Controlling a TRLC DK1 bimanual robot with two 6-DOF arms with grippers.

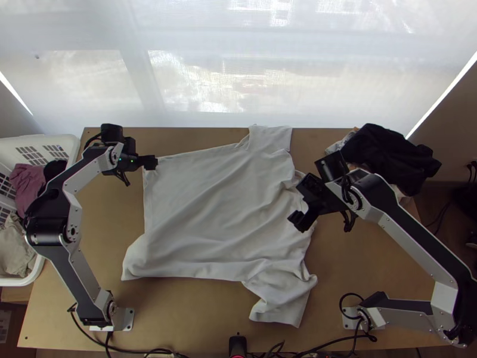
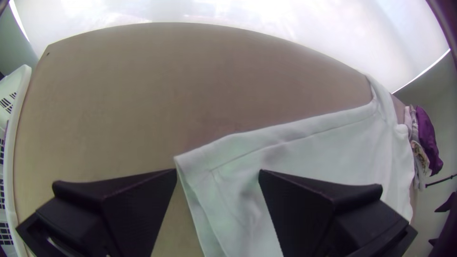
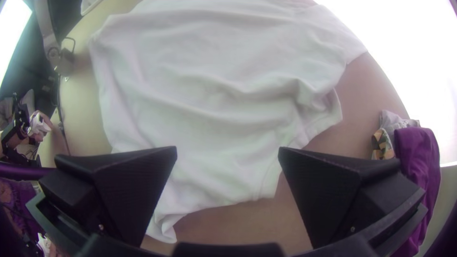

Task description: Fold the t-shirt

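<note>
At left edge, one basket (image 1: 73,144) stands. At upper left, the left gripper (image 2: 218,172) has jaws parted, nearest to the hem corner (image 2: 193,164). From there, one t-shirt (image 1: 214,209) lies spread across the centre, its body running rightward. Right of centre, the right gripper (image 3: 228,150), second of two, is also released, near the collar side. At upper right, one dark cloth (image 1: 387,152).

The top view looks steeply down; wrist views share the shirt (image 1: 208,203), nearer.
</note>
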